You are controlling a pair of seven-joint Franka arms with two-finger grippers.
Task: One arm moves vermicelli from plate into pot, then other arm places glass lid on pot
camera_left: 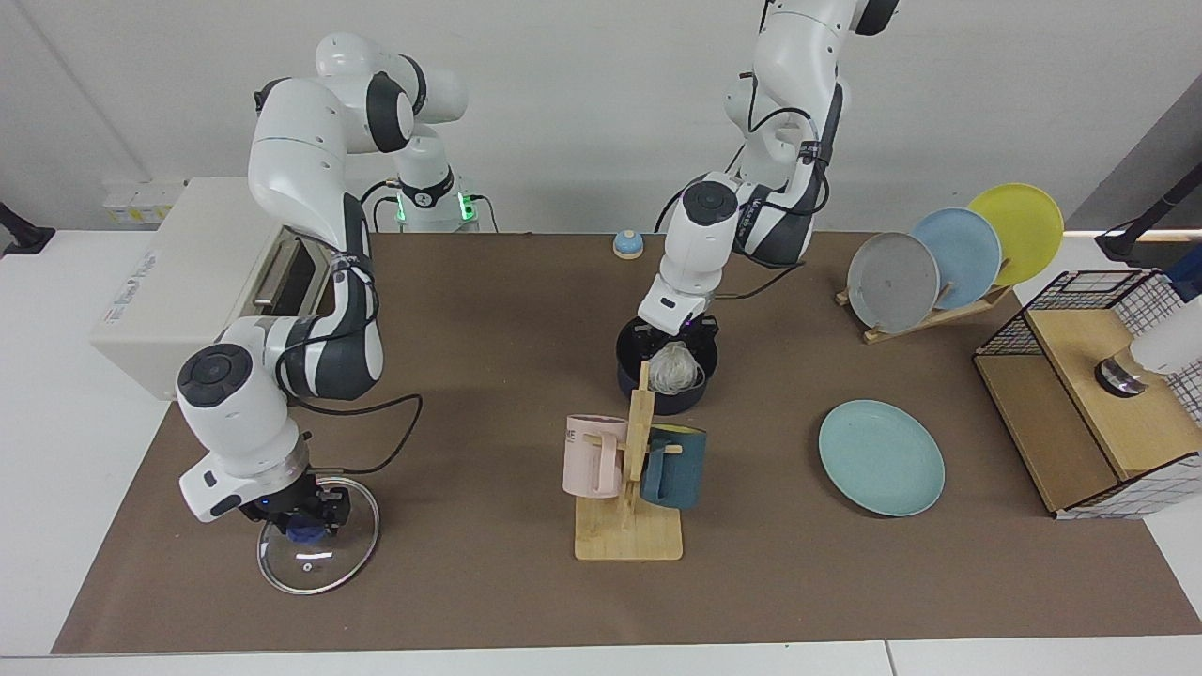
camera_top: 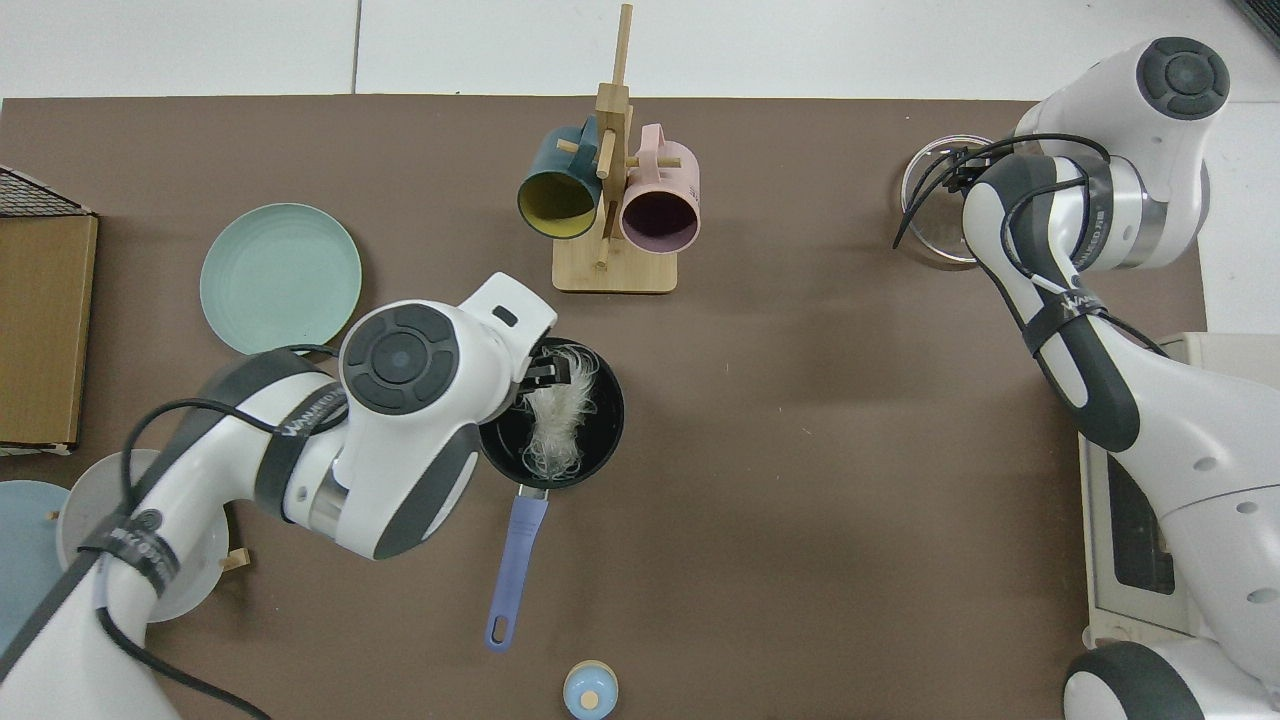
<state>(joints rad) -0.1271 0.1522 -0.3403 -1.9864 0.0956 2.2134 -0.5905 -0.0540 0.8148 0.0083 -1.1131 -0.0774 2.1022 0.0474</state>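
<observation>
Counts: two arms (camera_left: 310,235) (camera_left: 751,188); one pot (camera_left: 627,361); one vermicelli clump (camera_top: 555,425); one glass lid (camera_left: 319,559); four plates, turquoise plate (camera_left: 881,457) flat plus three racked (camera_left: 958,255); two mugs (camera_left: 593,455) (camera_left: 672,465) on one stand; one small blue-topped item (camera_left: 627,244), probably a bell.

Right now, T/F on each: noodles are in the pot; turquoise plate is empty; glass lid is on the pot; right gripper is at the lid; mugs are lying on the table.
1. The white vermicelli tangle lies in the dark navy pot: true.
2. The round turquoise-green plate is empty: true.
3. The clear glass lid covers the pot: false, it lies on the table, far from the pot.
4. The right gripper is at the lid's blue knob: true.
5. The pink mug and teal mug lie on the table: false, they hang on the wooden rack.
</observation>
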